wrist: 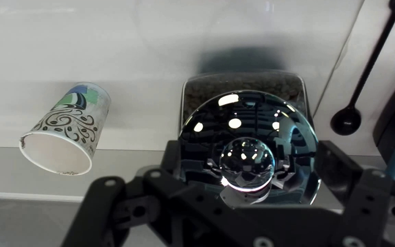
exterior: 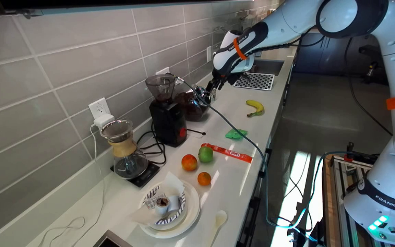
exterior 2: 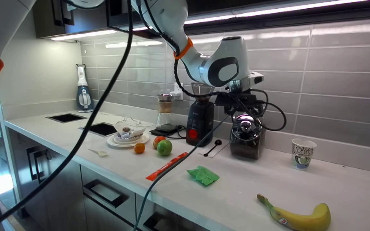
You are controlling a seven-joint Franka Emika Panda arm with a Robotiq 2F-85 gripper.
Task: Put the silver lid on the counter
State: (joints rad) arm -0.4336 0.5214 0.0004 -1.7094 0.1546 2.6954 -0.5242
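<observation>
The shiny silver lid (wrist: 245, 116) with its ball-shaped knob (wrist: 247, 164) sits on a glass jar (wrist: 245, 80) of dark beans. In an exterior view the lid (exterior 2: 246, 126) faces the camera on the sloping front of the jar (exterior 2: 247, 150), which stands on the pale counter (exterior 2: 242, 183). My gripper (wrist: 250, 152) is right over the lid with its jaws spread wide. One finger is on each side of the knob, near the lid's edges, and the knob is clear of both fingers. My gripper hides part of the lid in both exterior views.
A black grinder (exterior 2: 200, 123) stands close beside the jar, with a black scoop (exterior 2: 213, 148) near it. On the other side is a paper cup (exterior 2: 303, 154). A banana (exterior 2: 300, 215), green wrapper (exterior 2: 203, 175) and red packet (exterior 2: 166, 166) lie along the counter. A cable hangs across.
</observation>
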